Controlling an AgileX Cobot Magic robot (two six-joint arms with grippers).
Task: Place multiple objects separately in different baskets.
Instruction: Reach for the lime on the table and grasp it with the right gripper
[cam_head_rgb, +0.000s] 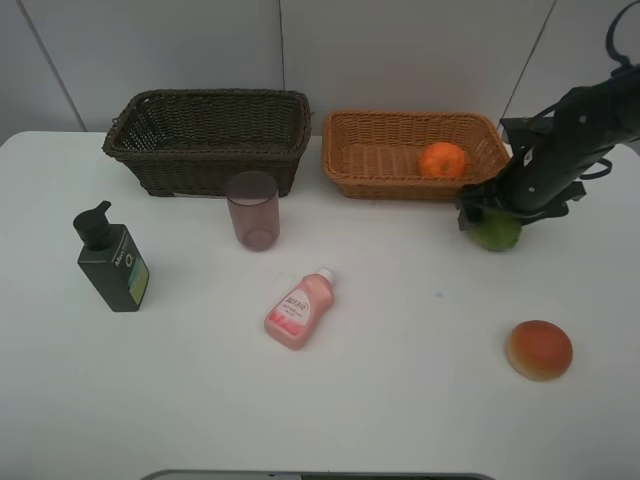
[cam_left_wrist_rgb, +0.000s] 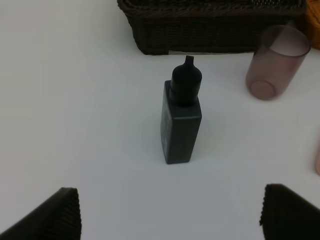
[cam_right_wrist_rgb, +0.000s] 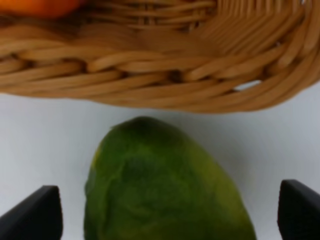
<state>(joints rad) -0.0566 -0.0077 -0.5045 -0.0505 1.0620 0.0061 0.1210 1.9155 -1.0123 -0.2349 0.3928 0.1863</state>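
A green mango (cam_head_rgb: 499, 234) (cam_right_wrist_rgb: 165, 185) lies on the table just in front of the light tan basket (cam_head_rgb: 360, 170) (cam_right_wrist_rgb: 150, 70), which holds an orange (cam_head_rgb: 443, 160) (cam_right_wrist_rgb: 40, 6). My right gripper (cam_head_rgb: 488, 222) (cam_right_wrist_rgb: 165, 215) is open, its fingers either side of the green fruit with small gaps. My left gripper (cam_left_wrist_rgb: 170, 215) is open and empty, a short way from the upright dark green pump bottle (cam_head_rgb: 113, 262) (cam_left_wrist_rgb: 181, 117). The dark brown basket (cam_head_rgb: 150, 150) (cam_left_wrist_rgb: 210, 30) looks empty. A mauve cup (cam_head_rgb: 252, 210) (cam_left_wrist_rgb: 276, 62) stands in front of it.
A pink white-capped bottle (cam_head_rgb: 298, 310) lies on its side mid-table. A red-yellow round fruit (cam_head_rgb: 539, 350) sits at the front right. The white table (cam_head_rgb: 400, 400) runs back to a wall behind the baskets. The left arm is out of the exterior high view.
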